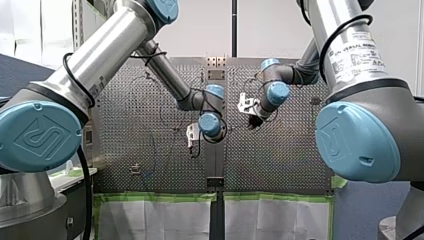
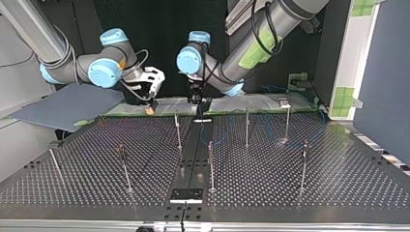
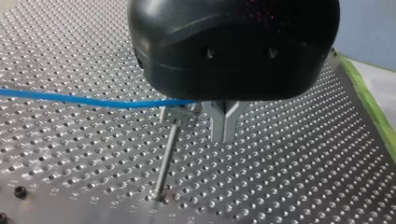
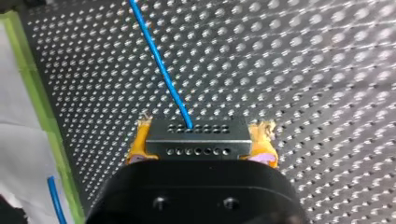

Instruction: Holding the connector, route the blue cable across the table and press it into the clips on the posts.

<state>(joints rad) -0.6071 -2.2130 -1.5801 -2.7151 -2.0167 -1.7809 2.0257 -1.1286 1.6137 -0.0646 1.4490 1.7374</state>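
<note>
Two robot arms reach over a perforated metal bench (image 2: pixel 290 193) studded with thin upright posts (image 2: pixel 211 166).

In the right wrist view, the right jaws are closed on a small grey connector (image 4: pixel 196 138). It is a rectangular block with two rows of holes, pinched from both sides between yellow pads (image 4: pixel 138 145). The blue cable (image 4: pixel 161 65) leaves one of the holes and runs straight away over the bench. A green tape strip (image 4: pixel 39 102) edges the bench beside these jaws. In the top view they hang at the bench's far edge, left of its centre seam.

In the left wrist view, the left jaws are two metal fingers (image 3: pixel 224 123) pressed together with no gap showing. They point down at the bench, just beside a post (image 3: pixel 167 154). The cable comes in level from the side and reaches the clip (image 3: pixel 180 111) on top of that post, beneath the black body of the jaws. Whether it is seated in the clip, or touched by the fingers, cannot be told
</note>
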